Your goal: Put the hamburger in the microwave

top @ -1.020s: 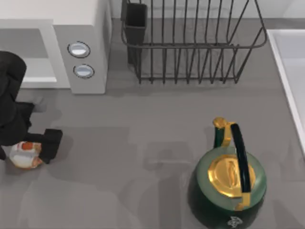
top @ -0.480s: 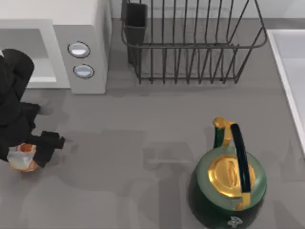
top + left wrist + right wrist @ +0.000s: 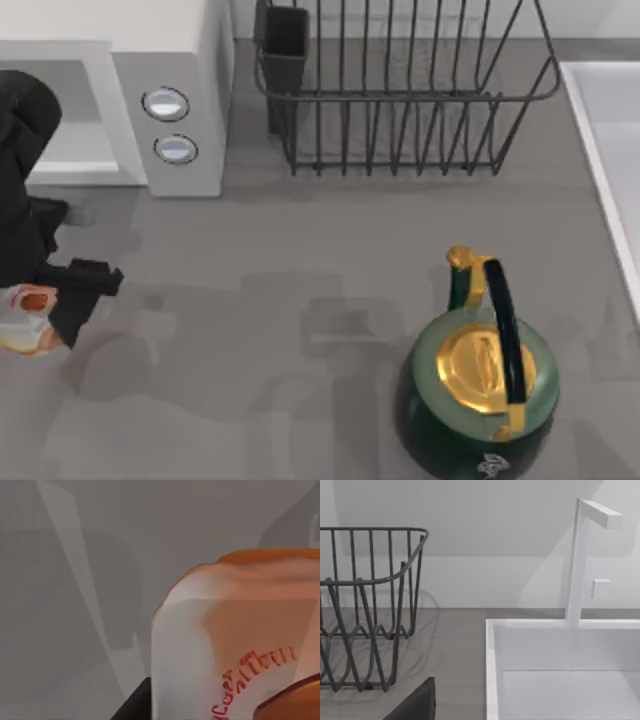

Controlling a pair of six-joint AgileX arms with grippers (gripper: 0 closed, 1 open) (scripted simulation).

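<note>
Left pincer (image 3: pixel 40 310) is clamped on the hamburger (image 3: pixel 22 320) at the top view's left edge, held just in front of the microwave (image 3: pixel 170 100) and below its open cavity; one dark finger (image 3: pixel 85 285) juts toward the green kettle (image 3: pixel 480 385), which stands well apart on the grey bench (image 3: pixel 300 260). Close up, the hamburger's (image 3: pixel 235 645) white wrap bears red lettering. Beside the microwave stands the black wire dish rack (image 3: pixel 400 90), and past that rack (image 3: pixel 365 605) lies a white sink (image 3: pixel 560 655) with its faucet (image 3: pixel 582 555). Whether the right pincer is clenched or released I cannot tell.
</note>
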